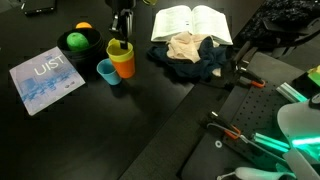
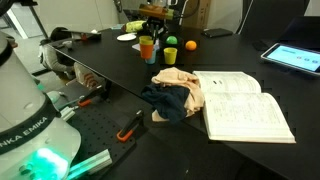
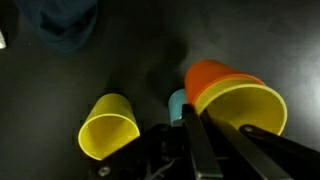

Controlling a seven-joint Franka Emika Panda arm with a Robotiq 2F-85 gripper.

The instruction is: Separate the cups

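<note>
Black table (image 1: 60,130) is lying under the cups in one tight cluster. Orange cup (image 1: 123,66) is held up off the table by the gripper with a yellow cup (image 1: 119,47) nesting inside it, the yellow rim poking above the orange. Light blue cup (image 1: 107,71) is standing mouth up at 8 o'clock of the orange cup, just beside it.

Wrist view is showing the group closer. The orange cup (image 3: 205,75) and its nested yellow cup (image 3: 250,105) are sitting at 3 o'clock of the frame. The light blue cup (image 3: 177,102) is peeking out at centre. A second yellow cup (image 3: 108,127) is standing apart at 8 o'clock, mouth facing the camera. In an exterior view the cluster (image 2: 148,48) is large enough to sort by colour.

Gripper (image 1: 122,30) is hanging straight above the nested pair, tips down at the yellow rim. In the wrist view one finger (image 3: 195,140) is lying just outside that rim. The other is possibly reaching inside the cup, but the view is dim. The jaws are holding the nested pair.

Bowl (image 1: 78,42) holding a green ball, with an orange ball beside it, is sitting near, at 10 o'clock of the cluster. Booklet (image 1: 45,78) is lying at 8 o'clock, well apart. Cloth heap (image 1: 190,55) is lying at 3 o'clock, with an open book (image 1: 190,22) at 2 o'clock beyond it.
</note>
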